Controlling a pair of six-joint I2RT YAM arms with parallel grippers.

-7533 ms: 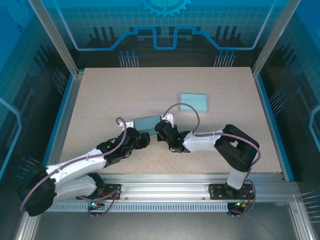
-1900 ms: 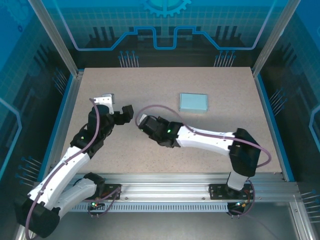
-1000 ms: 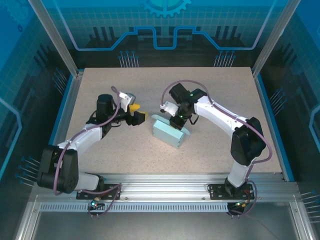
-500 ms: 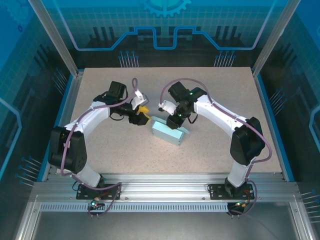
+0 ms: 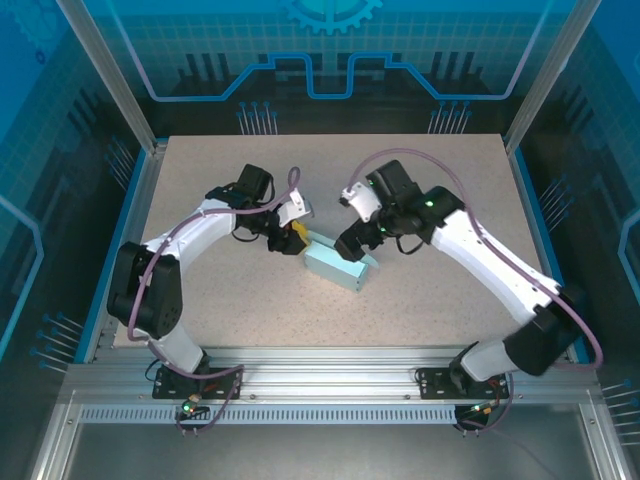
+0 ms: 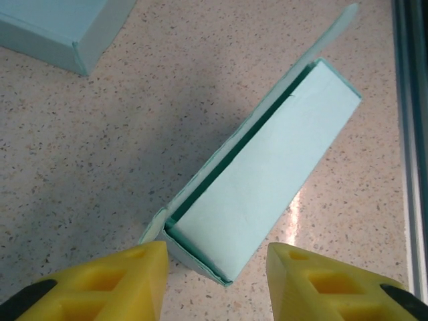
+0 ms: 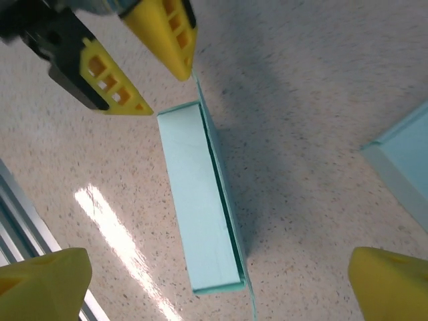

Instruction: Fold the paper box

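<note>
Two arms meet over a pale teal paper box (image 5: 340, 267) lying mid-tabletop with one long flap ajar. The left pincer (image 5: 297, 237) stands partly open, its yellow fingers (image 6: 107, 281) on either side of the box's end. The right pincer (image 5: 350, 245) hangs above the box, spread wide and empty. The tabletop (image 5: 250, 320) is speckled beige, enclosed by an aluminium frame (image 5: 110, 75) and blue panels (image 5: 330, 40).
</note>
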